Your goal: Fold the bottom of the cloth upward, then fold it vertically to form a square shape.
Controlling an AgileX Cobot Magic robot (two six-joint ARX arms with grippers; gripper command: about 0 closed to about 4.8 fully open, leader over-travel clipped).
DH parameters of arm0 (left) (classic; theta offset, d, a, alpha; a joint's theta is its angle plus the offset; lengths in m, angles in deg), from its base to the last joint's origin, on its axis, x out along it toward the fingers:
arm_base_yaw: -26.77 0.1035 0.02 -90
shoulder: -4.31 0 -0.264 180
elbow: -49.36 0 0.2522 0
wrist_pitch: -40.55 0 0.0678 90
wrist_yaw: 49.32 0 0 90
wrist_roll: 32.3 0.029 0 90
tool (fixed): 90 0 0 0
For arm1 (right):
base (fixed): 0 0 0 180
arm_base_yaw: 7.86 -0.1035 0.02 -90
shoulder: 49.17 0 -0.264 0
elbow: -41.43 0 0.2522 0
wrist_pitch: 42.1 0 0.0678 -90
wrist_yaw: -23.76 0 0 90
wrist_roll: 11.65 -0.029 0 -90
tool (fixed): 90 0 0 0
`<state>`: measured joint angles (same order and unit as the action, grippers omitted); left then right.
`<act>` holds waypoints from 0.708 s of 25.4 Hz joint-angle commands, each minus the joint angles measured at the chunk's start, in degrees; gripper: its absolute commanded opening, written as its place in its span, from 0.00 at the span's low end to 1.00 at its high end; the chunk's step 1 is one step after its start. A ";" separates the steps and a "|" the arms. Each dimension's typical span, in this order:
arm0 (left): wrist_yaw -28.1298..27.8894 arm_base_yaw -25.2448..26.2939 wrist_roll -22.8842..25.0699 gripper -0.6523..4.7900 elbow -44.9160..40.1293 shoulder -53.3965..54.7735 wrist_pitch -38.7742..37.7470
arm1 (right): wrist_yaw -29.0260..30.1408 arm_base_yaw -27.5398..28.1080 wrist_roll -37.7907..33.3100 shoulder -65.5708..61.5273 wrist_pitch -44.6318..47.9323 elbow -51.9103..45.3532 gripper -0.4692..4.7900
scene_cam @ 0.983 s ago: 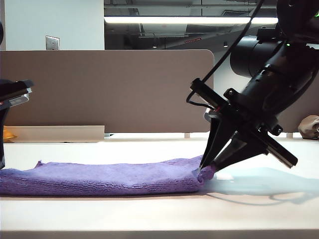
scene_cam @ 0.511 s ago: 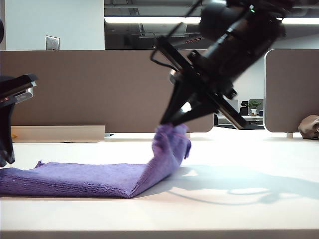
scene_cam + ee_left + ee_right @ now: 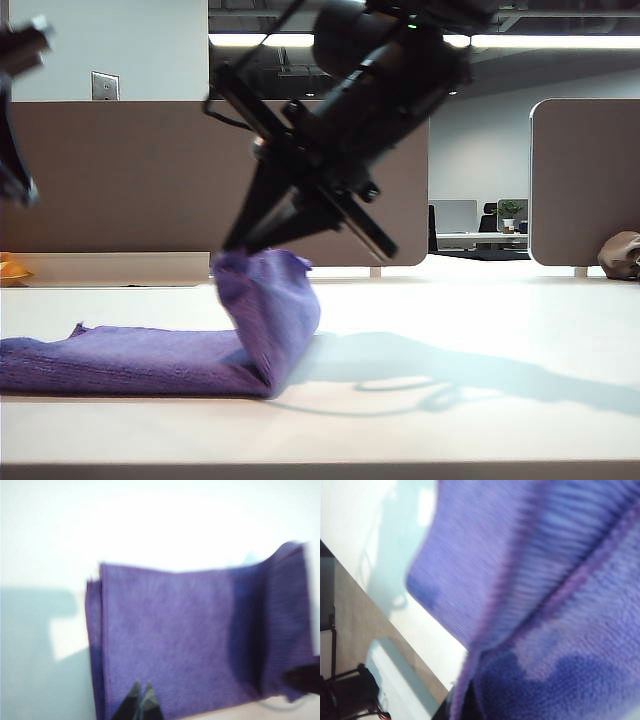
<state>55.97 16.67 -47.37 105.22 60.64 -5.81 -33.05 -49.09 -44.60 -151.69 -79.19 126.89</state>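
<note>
Right claw [image 3: 232,247] pinches the cloth [image 3: 150,360] end, left claw [image 3: 140,696] hovers closed and empty above; I should carry it low, edges aligned.

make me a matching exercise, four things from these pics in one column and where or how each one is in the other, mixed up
Things:
1. right gripper
2. left gripper
3. cloth
4. table

States:
A. purple, one end lifted and curling over the flat rest
B. shut, holding nothing, above the flat part of the cloth
C. pale, bare to the right of the fold
D. shut on the cloth's raised end, over the middle

Pairs: 1-D, 2-B, 3-A, 4-C
</note>
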 commanded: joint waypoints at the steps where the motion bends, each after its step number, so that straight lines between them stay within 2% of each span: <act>1: -1.42 0.11 0.04 0.11 0.26 -3.23 0.07 | 0.55 -1.31 -0.50 -1.73 1.31 3.23 0.09; 10: -2.54 0.09 0.04 0.11 0.28 -5.79 -3.56 | 4.15 -5.81 -2.01 -11.17 1.90 13.03 0.09; 15: -2.97 0.09 0.04 0.11 0.28 -9.01 -3.54 | 5.55 -7.17 -5.53 -13.77 5.97 14.21 0.09; 18: -5.18 0.09 0.04 0.11 0.28 -11.58 -3.52 | 6.84 -7.65 -5.84 -14.71 7.04 15.41 0.09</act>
<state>51.99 16.64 -47.35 105.22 49.72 -9.90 -27.48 -56.28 -50.15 -166.61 -74.14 141.63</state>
